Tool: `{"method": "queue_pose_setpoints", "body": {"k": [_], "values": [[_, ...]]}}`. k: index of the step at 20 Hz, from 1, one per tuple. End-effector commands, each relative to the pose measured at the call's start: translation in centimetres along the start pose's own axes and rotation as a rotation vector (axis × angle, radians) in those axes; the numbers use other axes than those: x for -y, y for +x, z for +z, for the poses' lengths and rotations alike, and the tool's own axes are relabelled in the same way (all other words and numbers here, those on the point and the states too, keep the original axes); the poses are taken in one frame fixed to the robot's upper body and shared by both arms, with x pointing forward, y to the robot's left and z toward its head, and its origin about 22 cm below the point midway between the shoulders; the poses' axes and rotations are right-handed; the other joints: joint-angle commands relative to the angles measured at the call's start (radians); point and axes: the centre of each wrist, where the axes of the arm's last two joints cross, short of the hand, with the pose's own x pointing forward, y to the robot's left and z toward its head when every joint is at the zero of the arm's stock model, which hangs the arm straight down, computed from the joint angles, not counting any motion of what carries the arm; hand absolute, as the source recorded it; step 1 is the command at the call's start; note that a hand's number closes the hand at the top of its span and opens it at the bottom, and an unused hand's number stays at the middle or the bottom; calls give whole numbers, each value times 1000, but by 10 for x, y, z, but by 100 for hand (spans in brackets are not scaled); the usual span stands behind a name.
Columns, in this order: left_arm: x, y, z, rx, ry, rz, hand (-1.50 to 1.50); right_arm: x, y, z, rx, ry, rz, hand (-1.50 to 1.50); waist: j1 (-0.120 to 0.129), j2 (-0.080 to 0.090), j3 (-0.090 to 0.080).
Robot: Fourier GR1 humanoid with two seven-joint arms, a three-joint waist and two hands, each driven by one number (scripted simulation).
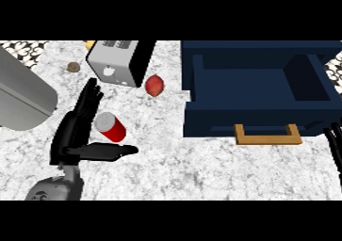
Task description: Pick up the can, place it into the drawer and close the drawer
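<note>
A red can with a silver top stands upright on the marble counter, left of centre. My left hand is open around it: straight fingers run along the can's left side and the thumb stretches out just below it. At the right, the dark blue drawer is pulled open, its tan handle facing the front. My right hand rests open at the right edge, fingers up, beside the drawer's front corner.
A silver toaster stands behind the can. A reddish oval object lies between toaster and drawer. A small brown item sits left of the toaster. A large grey appliance fills the left edge.
</note>
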Motion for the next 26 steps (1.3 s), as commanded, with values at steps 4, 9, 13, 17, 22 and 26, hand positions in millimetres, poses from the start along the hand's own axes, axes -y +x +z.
{"method": "queue_pose_setpoints", "body": {"k": [4,9,13,17,22,26], "values": [[-1,-26,-16,-8,31,-26,-150,11,-13,-14,16,7,-16,-150,0,1,0],[-14,-47,14,-31,54,-14,-150,-10,-9,-12,7,-9,0,-150,4,0,0],[-47,-62,-6,-29,77,-29,-150,15,-6,-10,16,16,1,-150,0,1,0],[-26,-77,-1,-33,60,-28,-150,22,1,-7,10,6,-1,-150,0,0,0],[-49,-92,4,-63,72,-23,-150,-13,-4,-11,5,17,10,-150,2,0,0],[-59,-105,11,-73,63,-36,-150,13,-14,-4,18,5,7,-150,1,0,0]]}}
